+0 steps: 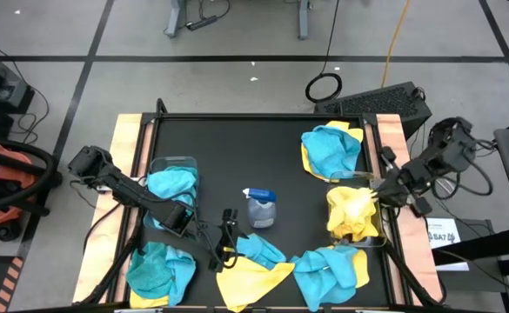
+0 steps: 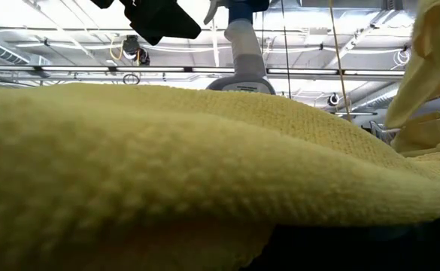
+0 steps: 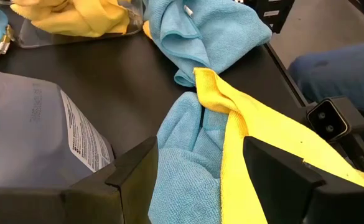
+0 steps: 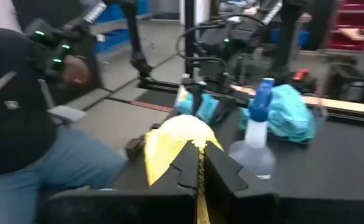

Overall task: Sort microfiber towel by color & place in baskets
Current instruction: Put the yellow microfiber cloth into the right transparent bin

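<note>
My left gripper [image 1: 227, 236] [image 3: 200, 186] is open near the table's near edge. Its fingers stand on either side of a teal towel [image 3: 188, 155] crossed by a yellow towel [image 3: 256, 124]; I cannot tell whether they touch. My right gripper [image 1: 377, 195] [image 4: 200, 171] is shut on a bunched yellow towel [image 1: 351, 213] [image 4: 172, 143] at the right clear basket [image 1: 365, 241] [image 3: 45, 36]. The left clear basket [image 1: 174, 162] holds a teal towel [image 1: 170, 184]. The low view is filled by a yellow towel [image 2: 167, 173]. My right gripper pinches a thin edge or fold of the yellow towel [image 4: 200, 163] between its two fingers. It comes from the table's right side. The rest of the towel hangs from the fingertips over the right basket.
A grey spray bottle with a blue top [image 1: 260, 209] [image 4: 256, 140] [image 3: 32, 137] stands mid-table beside my left gripper. Teal-and-yellow towel piles lie at the far right [image 1: 332, 149], near right [image 1: 328, 271] and near left [image 1: 158, 269]. A seated person [image 4: 45, 143] is beyond the table's near edge.
</note>
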